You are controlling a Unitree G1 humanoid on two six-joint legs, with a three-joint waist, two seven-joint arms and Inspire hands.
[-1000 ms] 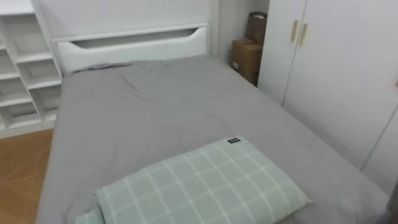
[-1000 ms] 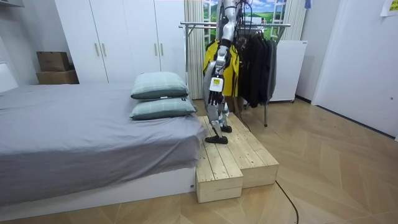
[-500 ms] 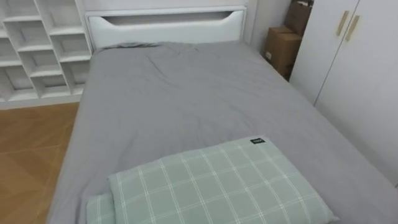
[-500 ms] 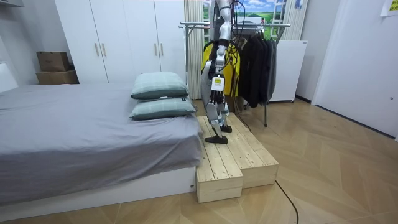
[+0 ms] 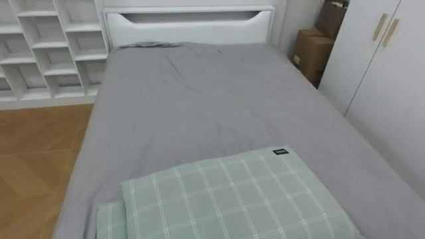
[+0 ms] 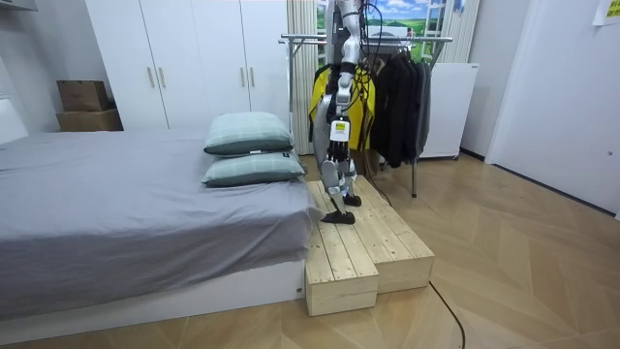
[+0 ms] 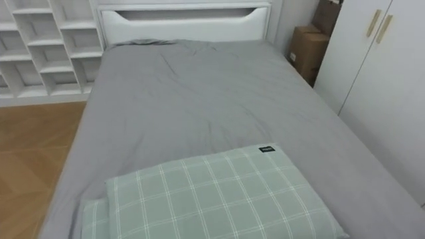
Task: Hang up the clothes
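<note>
**A:** Fingers of the left hand [image 6: 337,132] hang beside the thigh. They're small in the room view, but they're released, not clenched.

**B:** What changed in the last second?

**A:** The head camera swung. The wardrobe [image 5: 392,79] slid toward the right edge and the shelf unit [image 5: 53,46] came in on the left. That's camera motion only. The bed [image 5: 199,99] and the checked pillow [image 5: 226,199] didn't move. In the room view the torso turned a bit more toward the bed, and the feet are on the same spot on the wooden platform [image 6: 368,247].

**B:** Where are the clothes?

**A:** The yellow garment [image 6: 362,114] is just behind the fingers. The dark clothes [image 6: 402,97] are further behind, on the clothes rack [image 6: 300,41]. I can't tell whether the yellow one is on the rail. Ahead of the fingers is the bed, with grey sheet and the pillow nearest.

**B:** What does that mean for the task?

**A:** My read is that it's scanning the bed, with no grasp under way. No new hang has started. It likely needs to pick a target before an arm moves.
</note>
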